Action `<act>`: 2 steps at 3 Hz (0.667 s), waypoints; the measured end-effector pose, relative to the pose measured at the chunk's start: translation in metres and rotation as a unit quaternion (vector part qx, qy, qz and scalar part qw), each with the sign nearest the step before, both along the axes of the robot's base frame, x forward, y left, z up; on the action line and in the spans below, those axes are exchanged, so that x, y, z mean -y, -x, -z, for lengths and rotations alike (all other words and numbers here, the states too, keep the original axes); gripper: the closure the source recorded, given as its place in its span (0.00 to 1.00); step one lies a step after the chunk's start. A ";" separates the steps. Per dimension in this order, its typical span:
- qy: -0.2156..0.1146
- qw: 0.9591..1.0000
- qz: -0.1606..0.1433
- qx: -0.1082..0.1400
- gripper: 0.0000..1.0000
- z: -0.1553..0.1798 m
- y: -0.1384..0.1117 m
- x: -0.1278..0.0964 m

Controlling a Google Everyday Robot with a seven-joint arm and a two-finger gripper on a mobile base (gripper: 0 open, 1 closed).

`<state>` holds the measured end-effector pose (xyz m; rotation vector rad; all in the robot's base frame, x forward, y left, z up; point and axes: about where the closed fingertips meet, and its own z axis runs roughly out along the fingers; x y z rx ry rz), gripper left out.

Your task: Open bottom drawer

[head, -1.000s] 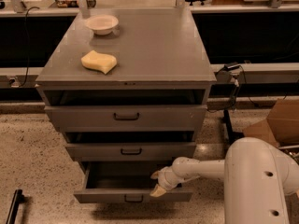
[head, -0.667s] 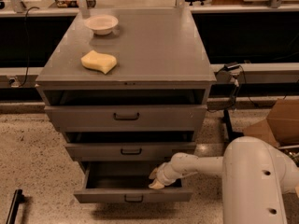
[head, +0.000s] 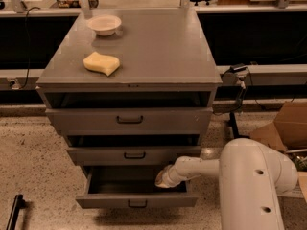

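The bottom drawer (head: 136,200) is the lowest of the grey cabinet's three, with a slim front and a small black pull handle (head: 137,204). It stands pulled out, its dark inside showing. My gripper (head: 162,178) reaches in from the right on a white arm (head: 201,166) and sits inside the drawer's open top, near its right side, behind the front panel. The middle drawer (head: 134,155) and the top drawer (head: 129,120) above it stick out only slightly.
A yellow sponge (head: 101,63) and a white bowl (head: 104,24) lie on the cabinet top (head: 158,47). A cardboard box (head: 288,126) stands on the floor at the right. Black cables and a rail run behind the cabinet.
My gripper has moved back a little, from the drawer's front panel edge to inside the open drawer. The drawer stays pulled out about the same.
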<state>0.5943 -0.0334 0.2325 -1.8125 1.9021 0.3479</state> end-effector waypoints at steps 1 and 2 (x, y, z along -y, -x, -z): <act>0.012 1.000 0.012 0.008 1.00 0.020 -0.006 0.011; 0.019 0.999 0.028 0.003 1.00 0.040 -0.005 0.025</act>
